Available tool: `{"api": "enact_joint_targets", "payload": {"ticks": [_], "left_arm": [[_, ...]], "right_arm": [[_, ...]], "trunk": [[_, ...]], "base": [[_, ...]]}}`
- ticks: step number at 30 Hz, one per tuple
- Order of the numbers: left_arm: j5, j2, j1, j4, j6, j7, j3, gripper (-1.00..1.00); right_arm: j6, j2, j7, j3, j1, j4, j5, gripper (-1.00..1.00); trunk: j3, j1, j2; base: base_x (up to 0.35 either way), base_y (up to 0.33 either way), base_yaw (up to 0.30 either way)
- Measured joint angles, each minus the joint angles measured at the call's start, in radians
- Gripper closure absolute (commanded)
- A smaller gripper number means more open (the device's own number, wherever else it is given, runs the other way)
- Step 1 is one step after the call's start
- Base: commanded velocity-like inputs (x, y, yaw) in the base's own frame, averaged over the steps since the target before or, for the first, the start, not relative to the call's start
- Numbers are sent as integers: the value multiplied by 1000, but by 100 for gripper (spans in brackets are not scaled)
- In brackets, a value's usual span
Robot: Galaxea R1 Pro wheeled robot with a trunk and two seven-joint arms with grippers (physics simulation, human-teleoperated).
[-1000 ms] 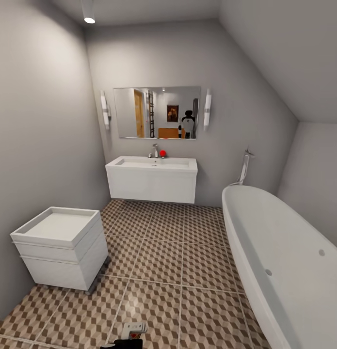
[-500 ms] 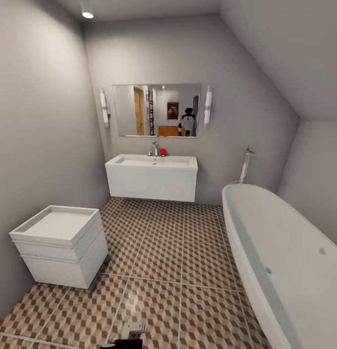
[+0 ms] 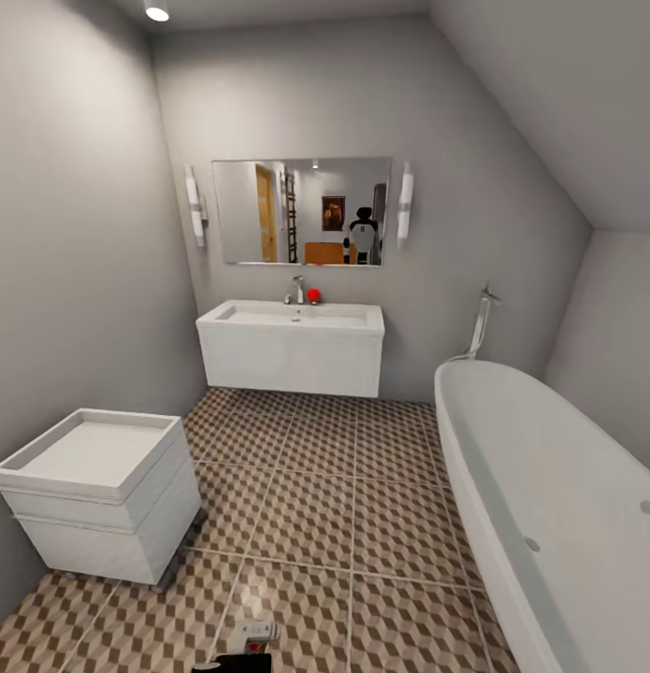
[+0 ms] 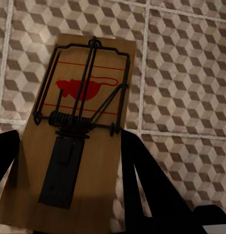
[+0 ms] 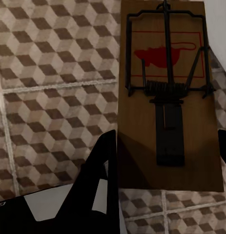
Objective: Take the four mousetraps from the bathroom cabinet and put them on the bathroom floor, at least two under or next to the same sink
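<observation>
A: Bathroom floor (image 3: 306, 505) fills the lower head view, cube-patterned tiles running up to the white bathtub (image 3: 558, 505) on one side and the small white drawer unit (image 3: 95, 495) on the other. One sink (image 3: 292, 341) hangs on the far wall under the mirror (image 3: 301, 211), well ahead.

B: And the cargo? Two mousetraps, I count. One mousetrap (image 4: 78, 122) sits between the dark fingers of the left pincer (image 4: 69, 161), clamped at its edges above the tiles. Second mousetrap (image 5: 166, 92) is gripped the same way by the right pincer (image 5: 166, 161).

A: So both pincers are closed on a trap each. I'd judge this the carrying step, heading for the sink.

B: Agreed. Next move calls for rolling closer, then lowering both traps flat onto the tiles under or right beside that basin. Two accounted for; the other two traps and the cabinet aren't in these views.
</observation>
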Motion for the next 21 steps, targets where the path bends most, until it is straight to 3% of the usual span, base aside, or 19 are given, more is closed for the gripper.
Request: {"api": "enact_joint_targets", "payload": {"ticks": [21], "left_arm": [[0, 0, 0, 0, 0, 1, 0, 100]], "right_arm": [[-4, 7, 0, 6, 0, -1, 12, 100]], "trunk": [[0, 0, 0]], "base": [[323, 0, 0]]}}
